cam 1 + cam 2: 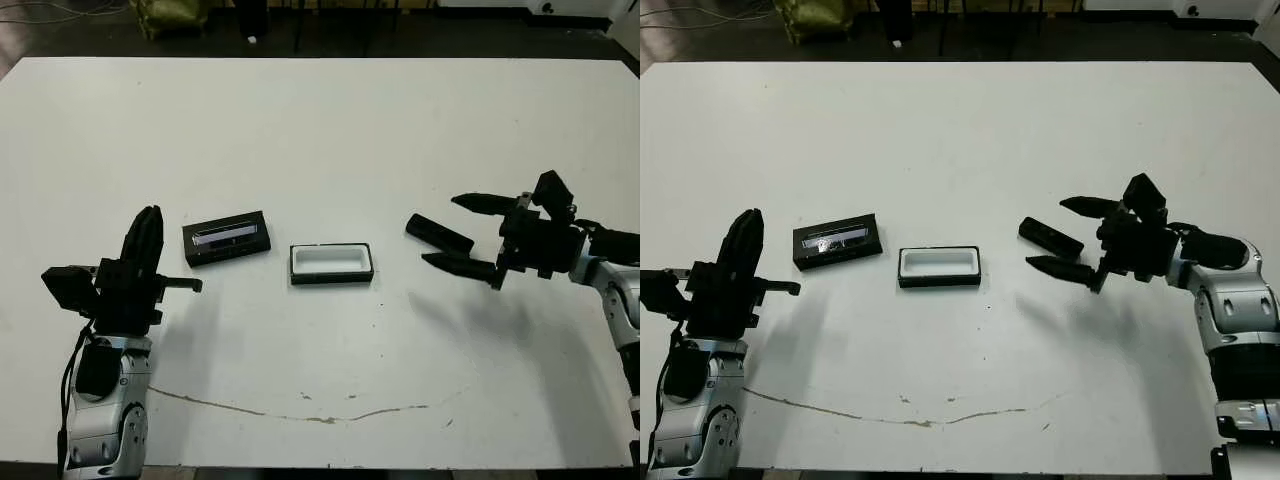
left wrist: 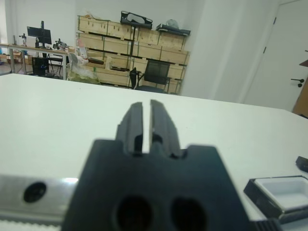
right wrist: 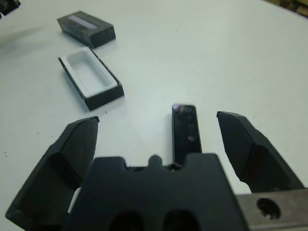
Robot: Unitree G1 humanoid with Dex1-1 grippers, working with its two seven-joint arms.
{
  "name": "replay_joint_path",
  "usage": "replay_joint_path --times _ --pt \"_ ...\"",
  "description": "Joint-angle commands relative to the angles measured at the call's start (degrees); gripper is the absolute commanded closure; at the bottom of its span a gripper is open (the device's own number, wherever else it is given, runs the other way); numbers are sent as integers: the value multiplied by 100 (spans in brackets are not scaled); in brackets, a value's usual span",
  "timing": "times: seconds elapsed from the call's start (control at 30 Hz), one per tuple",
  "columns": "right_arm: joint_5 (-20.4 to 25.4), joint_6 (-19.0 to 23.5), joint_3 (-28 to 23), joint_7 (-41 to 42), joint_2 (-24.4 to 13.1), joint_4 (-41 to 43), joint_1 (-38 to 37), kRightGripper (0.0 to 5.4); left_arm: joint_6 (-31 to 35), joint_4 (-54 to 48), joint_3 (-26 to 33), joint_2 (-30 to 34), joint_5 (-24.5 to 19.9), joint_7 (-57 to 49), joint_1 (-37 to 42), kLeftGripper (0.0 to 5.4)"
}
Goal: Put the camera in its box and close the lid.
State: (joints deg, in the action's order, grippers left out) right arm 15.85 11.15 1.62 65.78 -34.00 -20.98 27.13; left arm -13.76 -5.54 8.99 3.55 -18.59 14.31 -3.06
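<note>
Camera: your camera (image 1: 439,232) lies flat on the white counter (image 1: 330,130), on your right side, well apart from the box. It sits between the two spread fingers of the right claw, and in the right wrist view (image 3: 186,131) you see it lengthwise in the gap, touching neither finger.

Box: the box (image 1: 331,263) rests open near the middle of the counter, white lining up, with nothing inside it. You see it again in the right wrist view (image 3: 91,78).

Lid: the lid (image 1: 227,237) lies flat just to the left of the box, apart from it, with its glossy strip facing up. It is a little skewed against the box.

Right claw: your right claw (image 1: 462,234) is spread wide and released, holding nothing. It reaches in from the right edge and one finger (image 1: 482,203) shows beyond the camera, the other on the near side of it. The fingers do not touch the counter.

Left claw: your left claw (image 1: 144,240) is clenched, its two fingers (image 2: 134,122) pressed nearly together with only a thin slit between them, and it grips nothing. It stands at the near left of the counter, left of the lid and clear of it.

Counter: a thin brownish crack or stain (image 1: 300,412) runs across the near part of the surface.
</note>
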Motion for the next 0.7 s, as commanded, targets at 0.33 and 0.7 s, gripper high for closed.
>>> replay_joint_path --times 0.33,0.7 --pt "-430 -997 -9 13 126 -1912 373 3 25 88 21 42 85 -5 -91 540" --pt "-629 -1281 -54 -82 132 -2818 629 3 87 85 47 17 -94 90 -91 540"
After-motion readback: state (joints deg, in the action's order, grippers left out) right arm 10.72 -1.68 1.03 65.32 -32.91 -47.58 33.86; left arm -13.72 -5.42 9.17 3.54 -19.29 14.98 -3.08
